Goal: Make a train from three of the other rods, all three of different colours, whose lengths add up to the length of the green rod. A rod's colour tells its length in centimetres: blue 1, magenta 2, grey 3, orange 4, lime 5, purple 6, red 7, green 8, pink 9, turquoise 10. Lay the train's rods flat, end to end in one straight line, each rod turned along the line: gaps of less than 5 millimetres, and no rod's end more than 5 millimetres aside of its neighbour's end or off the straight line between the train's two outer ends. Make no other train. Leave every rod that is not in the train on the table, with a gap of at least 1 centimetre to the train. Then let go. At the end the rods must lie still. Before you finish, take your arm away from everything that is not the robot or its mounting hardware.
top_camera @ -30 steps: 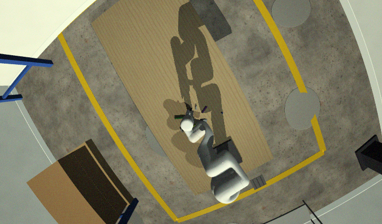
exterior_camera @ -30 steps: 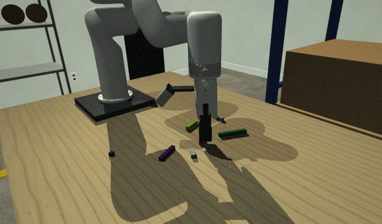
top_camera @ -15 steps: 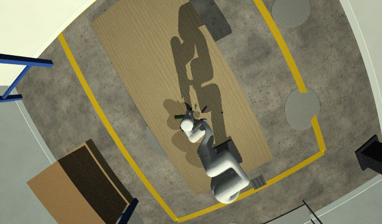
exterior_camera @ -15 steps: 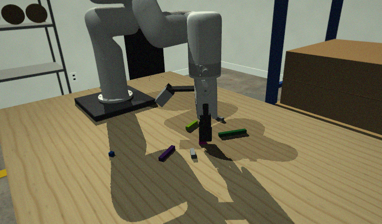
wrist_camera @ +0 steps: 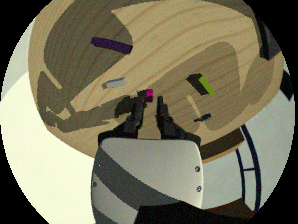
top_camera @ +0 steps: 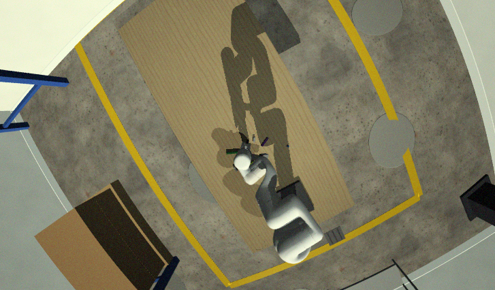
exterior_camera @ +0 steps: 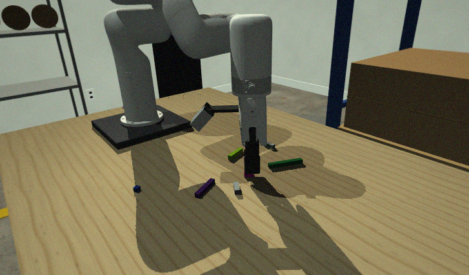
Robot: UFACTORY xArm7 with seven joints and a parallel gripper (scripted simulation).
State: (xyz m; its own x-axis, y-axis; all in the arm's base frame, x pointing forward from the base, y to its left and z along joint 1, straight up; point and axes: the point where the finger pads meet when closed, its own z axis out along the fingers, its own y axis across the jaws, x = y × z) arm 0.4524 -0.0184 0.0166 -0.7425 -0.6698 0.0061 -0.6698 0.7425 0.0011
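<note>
My gripper (exterior_camera: 251,172) (wrist_camera: 150,102) points straight down with its fingertips close to the table. They straddle a short magenta rod (exterior_camera: 249,175) (wrist_camera: 149,94) and stand a little wider than it, so the gripper is open. The green rod (exterior_camera: 285,162) (top_camera: 231,152) lies flat just right of the gripper in the exterior view. A lime rod (exterior_camera: 235,153) (wrist_camera: 206,86) lies just behind the gripper. A grey rod (exterior_camera: 236,186) (wrist_camera: 115,84) and a purple rod (exterior_camera: 204,188) (wrist_camera: 111,44) (top_camera: 265,141) lie in front. A blue cube-like rod (exterior_camera: 136,188) sits far to the left.
A small greyish piece (exterior_camera: 270,146) lies behind the green rod. The arm's black base plate (exterior_camera: 140,128) stands at the back of the wooden table (exterior_camera: 382,218). A large brown box (exterior_camera: 413,99) stands beside the table's right edge.
</note>
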